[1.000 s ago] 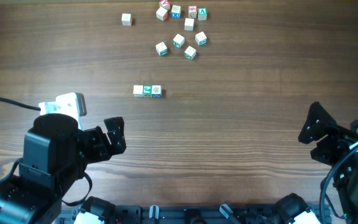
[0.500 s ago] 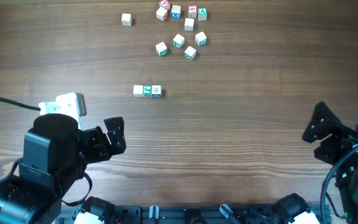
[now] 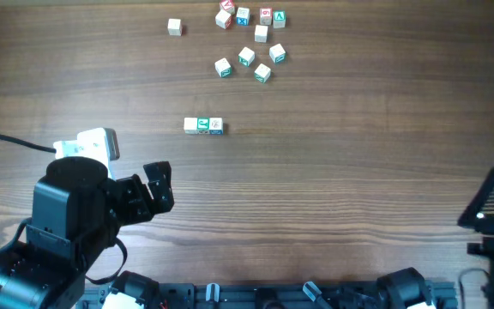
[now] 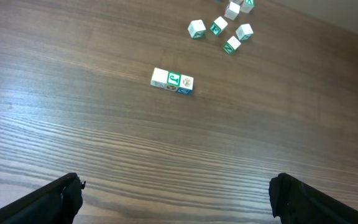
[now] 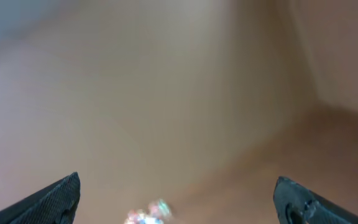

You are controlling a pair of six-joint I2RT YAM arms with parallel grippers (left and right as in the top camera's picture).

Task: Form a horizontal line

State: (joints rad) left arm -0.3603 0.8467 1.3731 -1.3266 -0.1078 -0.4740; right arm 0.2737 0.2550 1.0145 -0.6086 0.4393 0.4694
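Note:
The horizontal line [image 3: 203, 125] is a short row of three small pale cubes touching side by side, the middle one green-marked, lying left of the table's centre. The left wrist view shows the same horizontal line [image 4: 172, 80] far ahead of the fingers. My left gripper [image 3: 159, 186] hovers near the front left, well short of the row, open and empty; in its own view the left gripper [image 4: 176, 190] has only bare wood between its jaws. My right gripper [image 3: 490, 221] sits at the far front right, open. In its blurred own view the right gripper [image 5: 178, 186] holds nothing.
Loose cubes [image 3: 247, 60] with red, blue and green marks lie scattered at the back centre, with more of them [image 3: 251, 17] at the far edge and a single cube [image 3: 174, 27] to their left. The loose cubes [image 4: 219, 31] also show in the left wrist view.
The right arm has pulled back toward the front right corner and tipped, so less of it shows. The left arm and all the cubes have stayed still.

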